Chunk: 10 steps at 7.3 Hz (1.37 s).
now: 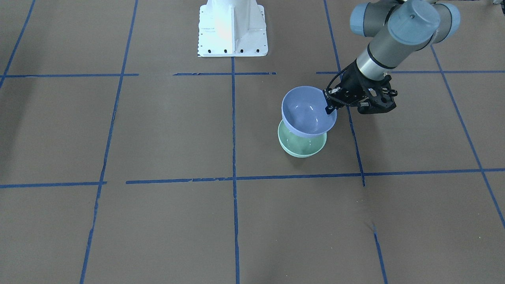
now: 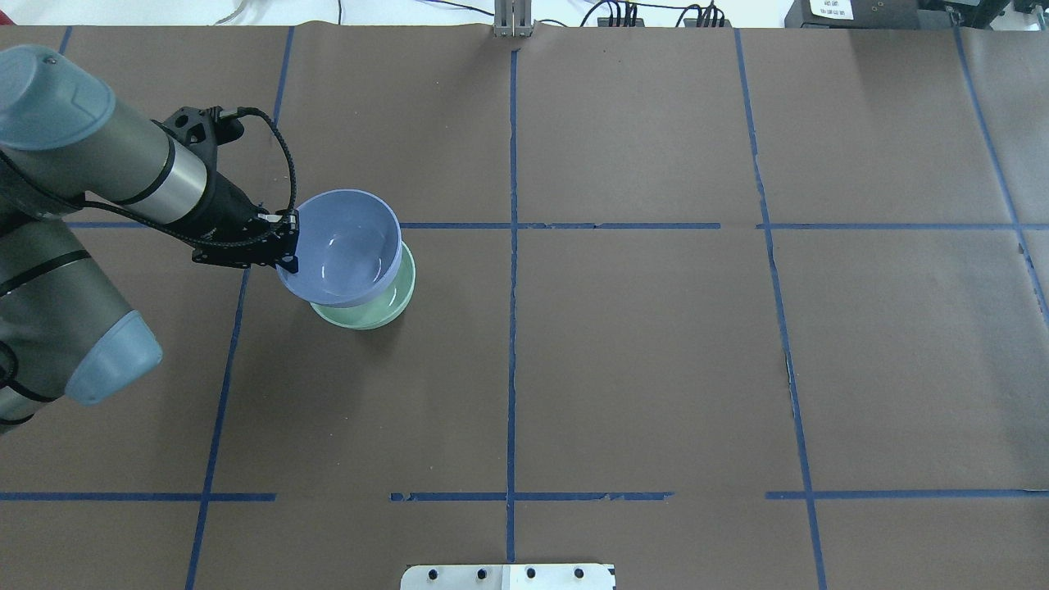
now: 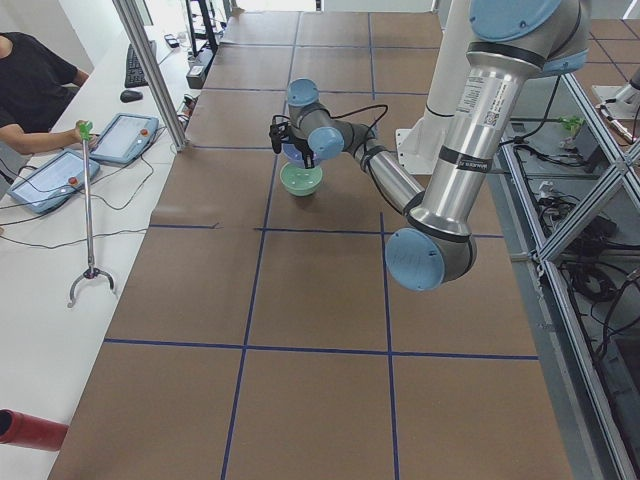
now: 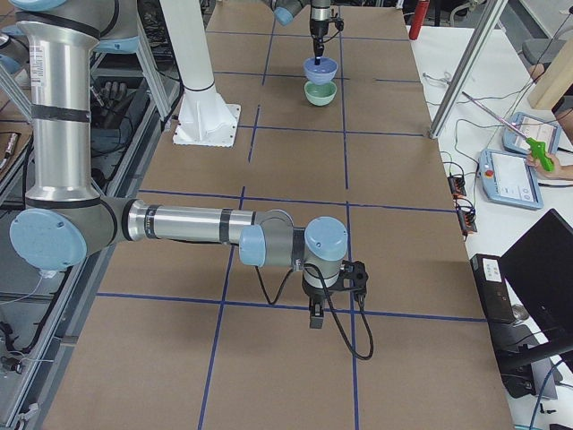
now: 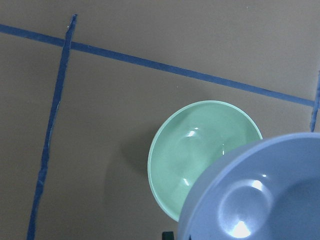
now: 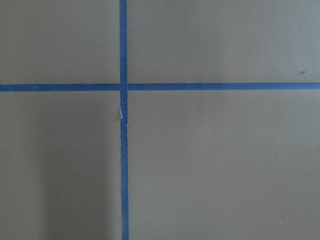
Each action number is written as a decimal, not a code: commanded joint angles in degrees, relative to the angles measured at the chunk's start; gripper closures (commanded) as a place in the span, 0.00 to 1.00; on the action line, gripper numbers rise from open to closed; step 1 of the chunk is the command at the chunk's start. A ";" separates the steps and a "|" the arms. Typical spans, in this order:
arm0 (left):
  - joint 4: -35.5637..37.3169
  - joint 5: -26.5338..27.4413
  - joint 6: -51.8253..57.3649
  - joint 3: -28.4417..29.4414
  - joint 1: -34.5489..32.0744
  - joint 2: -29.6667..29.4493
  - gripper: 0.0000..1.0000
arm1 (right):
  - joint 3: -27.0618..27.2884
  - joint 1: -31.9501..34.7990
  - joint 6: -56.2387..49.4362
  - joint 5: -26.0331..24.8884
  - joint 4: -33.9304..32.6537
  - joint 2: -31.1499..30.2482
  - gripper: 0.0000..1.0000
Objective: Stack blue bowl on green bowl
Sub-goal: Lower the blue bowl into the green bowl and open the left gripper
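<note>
Item one, the blue bowl (image 1: 307, 112): it is off the worktop (image 2: 656, 369), carried by its rim in the left hand (image 1: 330, 104). The hand is narrowed onto the part of the rim nearest the wrist (the contact is small in every view, so I cannot say more about the grip). The bowl's body reaches out beyond the fingertips, away from the wrist, mouth up and slightly tilted.

Item two, the green bowl (image 1: 302, 146): it stands mouth up on the worktop, below the held bowl and on the same side of the hand, out beyond the fingertips. Both downward fixed views show the blue bowl covering most of it, with a mint crescent left at one edge. The left wrist camera shows it only partly under the blue one. I judge the two centres near but not yet lined up. Whether the blue base touches the green rim I cannot tell.

Finding: the target lies under the load, not beside the hand. What is left is a short sideways correction, then a descent and release. The risk is that the tilted bowl catches the green rim and shoves it.

The right hand (image 4: 315, 315) is well apart, over bare worktop by a tape crossing (image 6: 122, 86). I cannot tell whether it is wide or narrow. The left arm is plainly the nearer.
</note>
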 commanded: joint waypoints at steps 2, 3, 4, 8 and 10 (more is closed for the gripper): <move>-4.51 0.19 0.07 4.52 0.33 -0.27 1.00 | 0.00 0.00 0.00 -0.03 0.01 0.00 0.00; -4.86 0.19 0.42 5.13 0.67 -0.27 0.87 | 0.00 0.00 0.00 -0.03 0.01 0.00 0.00; -7.99 0.54 0.86 6.00 1.46 0.08 0.01 | 0.00 0.00 0.00 -0.03 0.01 0.00 0.00; -9.87 0.46 12.25 4.61 -0.19 1.57 0.00 | 0.00 0.00 0.00 -0.03 0.01 0.00 0.00; -9.34 0.10 20.23 2.16 -9.46 2.88 0.00 | 0.00 0.00 0.00 -0.03 0.01 0.00 0.00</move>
